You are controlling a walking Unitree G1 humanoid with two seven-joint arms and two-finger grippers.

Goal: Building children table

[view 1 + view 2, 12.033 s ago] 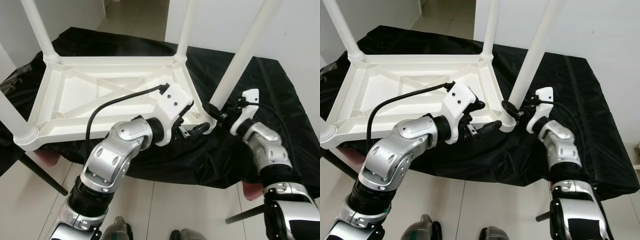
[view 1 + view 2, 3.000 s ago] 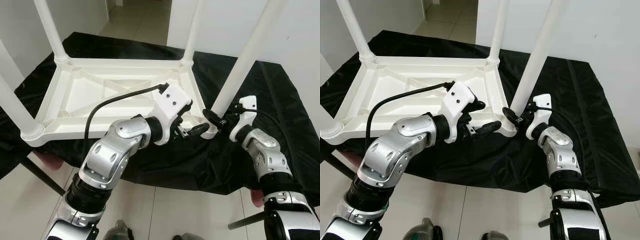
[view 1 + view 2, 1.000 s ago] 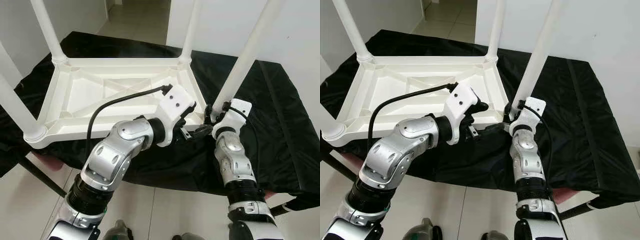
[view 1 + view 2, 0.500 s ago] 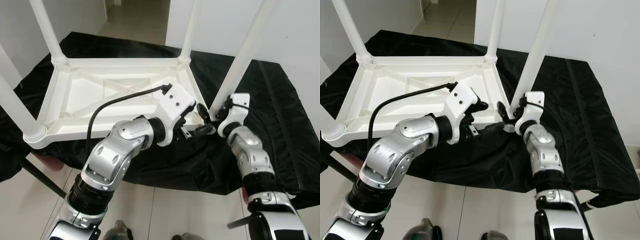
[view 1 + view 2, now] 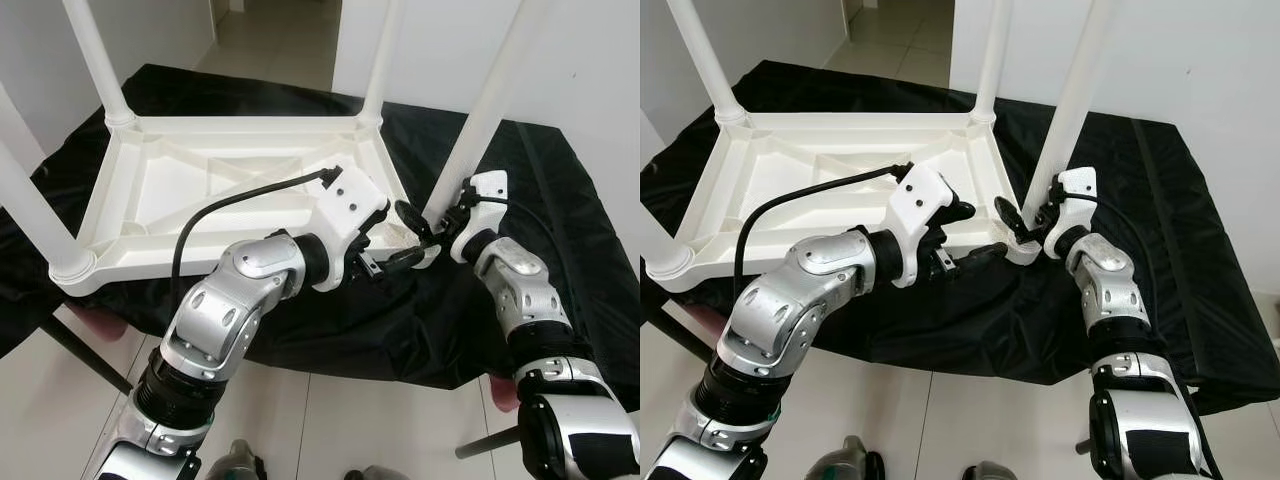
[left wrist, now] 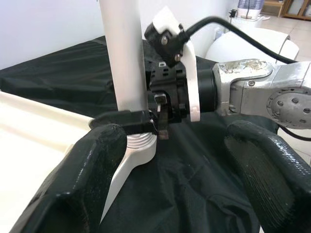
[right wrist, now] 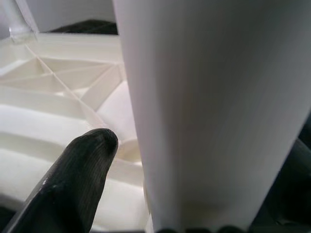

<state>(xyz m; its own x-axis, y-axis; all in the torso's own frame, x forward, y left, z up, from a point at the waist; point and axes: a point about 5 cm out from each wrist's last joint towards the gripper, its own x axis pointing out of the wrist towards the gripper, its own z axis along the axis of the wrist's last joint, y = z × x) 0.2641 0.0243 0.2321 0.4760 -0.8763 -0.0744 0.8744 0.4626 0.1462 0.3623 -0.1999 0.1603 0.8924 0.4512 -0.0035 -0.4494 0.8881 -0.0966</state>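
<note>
The white children's table [image 5: 240, 127] lies upside down on a black cloth, its legs pointing up. My right gripper [image 5: 425, 222] straddles the base of the near-right leg [image 5: 490, 100], just above the corner socket. One black finger [image 7: 82, 170] lies off the leg's side and the other sits at its far edge, so the gripper is open around the leg. My left gripper [image 5: 395, 248] is at the same corner, fingers [image 6: 92, 170] spread wide and open. One finger lies by the socket and the other over the cloth.
The black cloth [image 5: 560, 200] covers a low stand with dark legs [image 5: 85, 350]. The other white table legs [image 5: 95, 55] [image 5: 385, 50] [image 5: 30, 220] rise around the underside. A white wall [image 5: 600, 60] is close behind on the right. Pale floor tiles [image 5: 330, 420] lie below.
My right forearm has swung out to the right and its wrist has turned around the leg's base, staying at the same corner. The left arm has held still.
</note>
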